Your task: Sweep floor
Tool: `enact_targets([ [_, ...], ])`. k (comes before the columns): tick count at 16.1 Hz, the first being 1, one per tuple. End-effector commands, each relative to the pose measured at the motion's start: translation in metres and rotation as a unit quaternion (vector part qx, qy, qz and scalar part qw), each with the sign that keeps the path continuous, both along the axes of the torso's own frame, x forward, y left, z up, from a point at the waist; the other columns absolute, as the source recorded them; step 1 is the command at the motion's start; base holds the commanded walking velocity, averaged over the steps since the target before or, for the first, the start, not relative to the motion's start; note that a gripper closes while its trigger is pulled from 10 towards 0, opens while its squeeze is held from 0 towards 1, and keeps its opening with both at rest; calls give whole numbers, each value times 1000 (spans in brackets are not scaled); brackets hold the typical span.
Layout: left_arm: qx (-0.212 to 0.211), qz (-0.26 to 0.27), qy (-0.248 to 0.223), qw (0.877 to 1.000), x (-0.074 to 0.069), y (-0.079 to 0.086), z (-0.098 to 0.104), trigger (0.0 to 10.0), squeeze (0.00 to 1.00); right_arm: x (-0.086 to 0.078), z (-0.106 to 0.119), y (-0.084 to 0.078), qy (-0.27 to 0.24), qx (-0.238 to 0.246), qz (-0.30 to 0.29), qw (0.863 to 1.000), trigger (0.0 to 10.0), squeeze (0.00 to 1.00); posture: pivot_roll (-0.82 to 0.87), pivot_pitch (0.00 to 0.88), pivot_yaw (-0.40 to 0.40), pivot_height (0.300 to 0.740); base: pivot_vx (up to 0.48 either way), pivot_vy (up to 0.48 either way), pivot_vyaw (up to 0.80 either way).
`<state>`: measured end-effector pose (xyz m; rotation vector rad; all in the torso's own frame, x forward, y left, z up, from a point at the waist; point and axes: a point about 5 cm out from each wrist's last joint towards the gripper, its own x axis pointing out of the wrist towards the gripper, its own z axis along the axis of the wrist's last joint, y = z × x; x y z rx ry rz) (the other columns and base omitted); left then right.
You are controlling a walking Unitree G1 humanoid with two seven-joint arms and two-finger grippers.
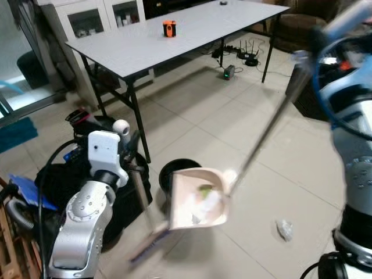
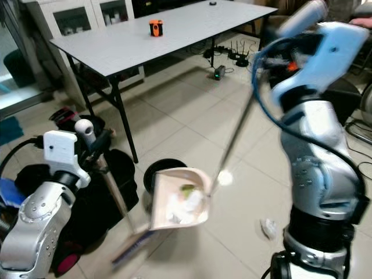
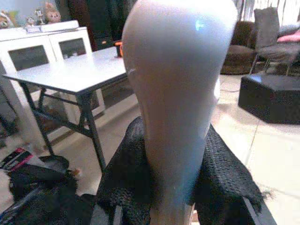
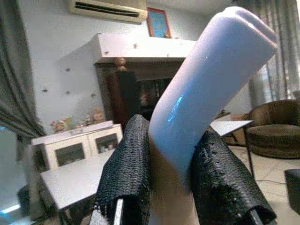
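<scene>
Above the tiled floor (image 1: 192,104), my right gripper (image 4: 171,178) clamps the tilted dustpan (image 1: 195,200), left gripper (image 3: 173,187) the broom (image 1: 139,197); scraps could spill beside the bin (image 1: 171,173).

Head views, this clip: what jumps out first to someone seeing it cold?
The pale pink plastic dustpan hangs tilted above a round black bin beside the grey folding table, crumpled white and green scraps inside it. The right gripper is clamped on its long handle, the left gripper on a broom handle. One crumpled white scrap lies on the tiled floor.
</scene>
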<state>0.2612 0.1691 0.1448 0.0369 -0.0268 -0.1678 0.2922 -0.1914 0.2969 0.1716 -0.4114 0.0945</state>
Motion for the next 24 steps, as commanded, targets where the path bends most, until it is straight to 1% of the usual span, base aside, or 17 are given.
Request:
enact_targets([
  [1, 13, 11, -19, 1000, 2, 6, 8, 10000, 0, -1, 8, 8, -22, 7, 18, 1000, 10000, 0, -30, 0, 42, 740, 352, 0, 0],
  [6, 11, 11, -22, 1000, 4, 6, 9, 10000, 0, 1, 8, 8, -19, -4, 13, 1000, 10000, 0, -28, 0, 41, 740, 363, 0, 0],
  [9, 9, 10, -24, 1000, 6, 6, 10, 10000, 0, 2, 9, 4, -24, 9, 4, 1000, 10000, 0, -30, 0, 40, 740, 370, 0, 0],
  [11, 8, 11, -24, 1000, 6, 5, 10, 10000, 0, 2, 9, 4, -25, 10, 5, 1000, 10000, 0, -30, 0, 40, 740, 368, 0, 0],
  [18, 6, 10, -28, 1000, 9, 5, 10, 10000, 0, 3, 11, 6, -30, 5, 14, 999, 10000, 0, -31, 0, 35, 740, 369, 0, 0],
  [22, 9, 12, -18, 1000, 4, 9, 5, 10000, 0, 4, 12, 6, -32, 3, 15, 999, 10000, 0, -24, 0, 29, 740, 371, 0, 0],
  [24, 23, 12, -5, 1000, -2, 14, -2, 10000, 0, 5, 11, 7, -33, 5, 17, 999, 10000, 0, -20, 0, 27, 740, 368, 0, 0],
])
